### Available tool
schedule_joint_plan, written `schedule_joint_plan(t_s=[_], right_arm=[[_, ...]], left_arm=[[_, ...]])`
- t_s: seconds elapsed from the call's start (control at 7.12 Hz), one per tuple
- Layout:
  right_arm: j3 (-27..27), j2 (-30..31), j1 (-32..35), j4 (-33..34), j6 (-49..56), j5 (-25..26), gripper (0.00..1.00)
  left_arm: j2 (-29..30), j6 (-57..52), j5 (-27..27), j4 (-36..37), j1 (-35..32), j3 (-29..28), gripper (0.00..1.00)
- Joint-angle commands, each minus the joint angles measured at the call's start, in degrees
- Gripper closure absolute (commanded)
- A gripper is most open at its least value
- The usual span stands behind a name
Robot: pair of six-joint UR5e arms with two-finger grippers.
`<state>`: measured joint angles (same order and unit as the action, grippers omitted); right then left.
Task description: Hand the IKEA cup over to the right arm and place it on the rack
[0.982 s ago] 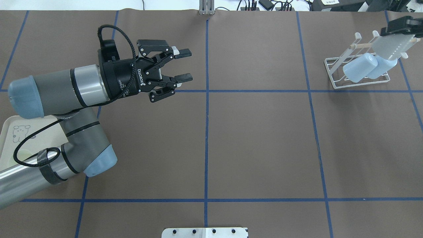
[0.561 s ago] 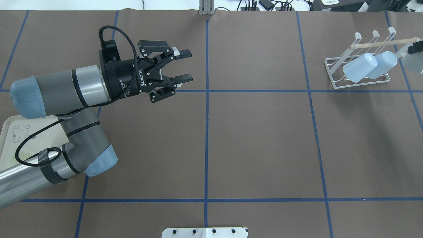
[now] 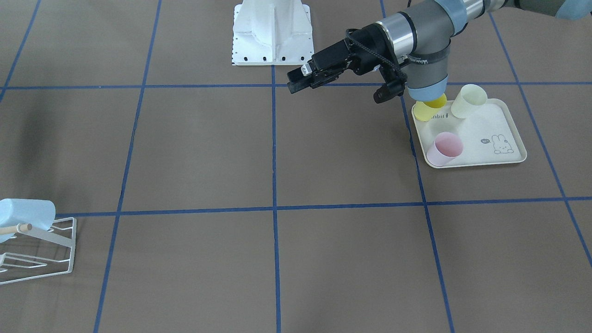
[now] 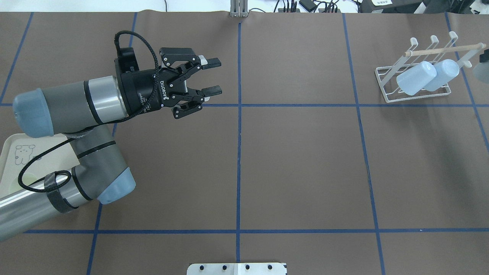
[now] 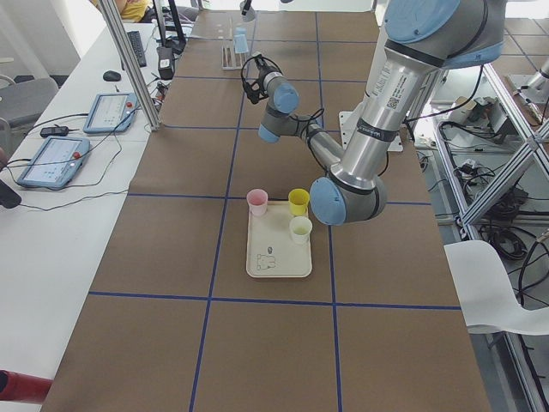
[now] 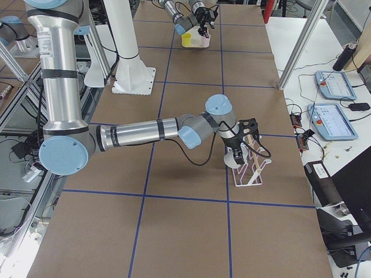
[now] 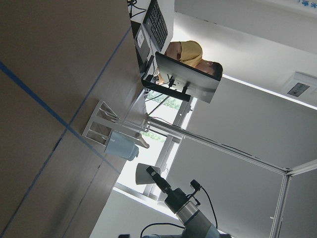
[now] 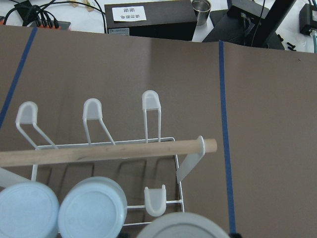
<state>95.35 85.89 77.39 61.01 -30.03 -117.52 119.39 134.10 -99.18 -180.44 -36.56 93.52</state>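
Pale IKEA cup point(image 4: 482, 73) sits clamped in the right gripper point(image 4: 484, 57), just beside the rack point(image 8: 151, 101) (two blue cups point(image 4: 416, 78) already hang there). Left gripper point(image 4: 216, 75) is spread wide, empty. Placing is in hand; next, the cup's mouth must line up over a free prong point(image 8: 154, 201).

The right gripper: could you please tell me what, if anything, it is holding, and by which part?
The right gripper seems to hold a pale cup beside the rack; which part of it is gripped cannot be told.
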Motion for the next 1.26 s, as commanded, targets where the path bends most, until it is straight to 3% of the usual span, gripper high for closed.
schedule_joint_plan(t_s=[0.0,1.12], right_arm=[[-2.79,-3.7,0.05,-0.11,-0.47,1.76,1.0],[-5.35,-4.24,-0.57,-0.19,-0.82,2.21,1.0]], left_arm=[[-0.03,0.02,0.04,0.0,0.0,0.0,0.33],[-0.03,-0.06,0.04,0.0,0.0,-0.35,0.33]])
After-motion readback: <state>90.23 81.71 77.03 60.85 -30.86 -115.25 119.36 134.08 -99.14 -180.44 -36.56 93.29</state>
